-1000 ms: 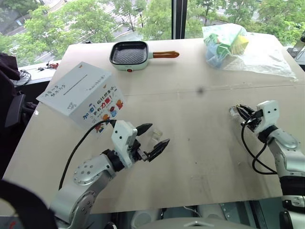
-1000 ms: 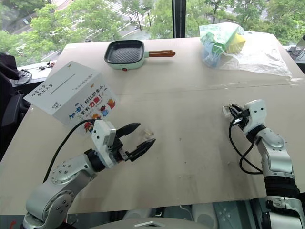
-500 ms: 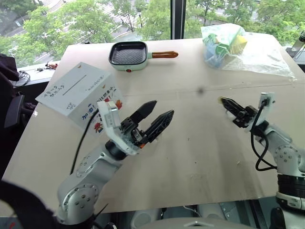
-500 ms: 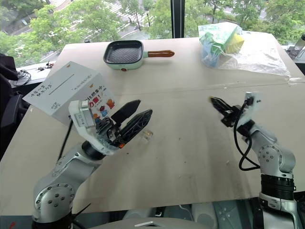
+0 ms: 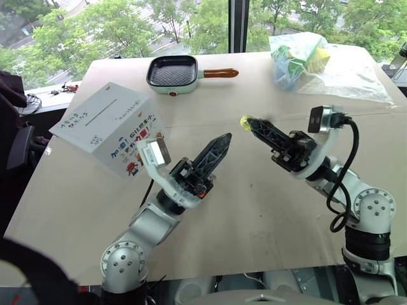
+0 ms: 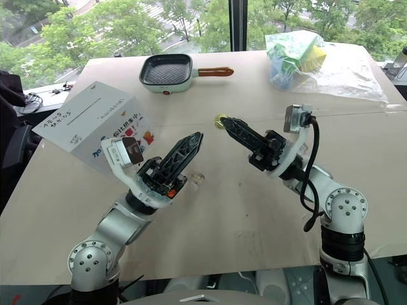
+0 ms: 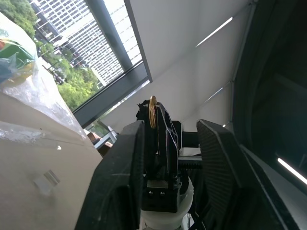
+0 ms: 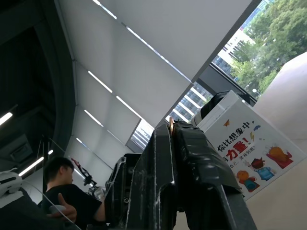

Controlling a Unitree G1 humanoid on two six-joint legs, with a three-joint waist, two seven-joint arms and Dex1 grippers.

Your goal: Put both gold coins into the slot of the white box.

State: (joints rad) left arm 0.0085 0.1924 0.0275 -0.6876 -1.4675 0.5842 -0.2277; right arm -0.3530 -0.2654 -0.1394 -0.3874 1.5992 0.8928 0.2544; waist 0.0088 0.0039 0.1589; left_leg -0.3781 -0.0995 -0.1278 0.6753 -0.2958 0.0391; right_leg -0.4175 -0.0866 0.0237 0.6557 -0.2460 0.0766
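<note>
My right gripper (image 5: 249,122) is raised over the middle of the table, pointing up and to the left. It is shut on a gold coin (image 5: 244,119) that sticks out edge-on at its tip. The coin (image 7: 152,111) also shows in the left wrist view. My left gripper (image 5: 224,140) is raised beside it, tips a short way from the coin; its fingers (image 7: 120,182) stand apart with nothing between them. The white box (image 5: 105,121) sits tilted at the table's left, its slot (image 5: 100,114) a thin line on the plain face. The other gold coin is out of view.
A small clear plastic piece (image 6: 198,180) lies on the table under my left gripper. A green pan (image 5: 172,73) with an orange handle sits at the back. A clear bag of coloured items (image 5: 311,60) lies back right. A person (image 8: 57,182) sits behind.
Both arms rose and rolled. My right gripper swung left from the table's right side to the middle, carrying the coin. My left gripper's jaws narrowed.
</note>
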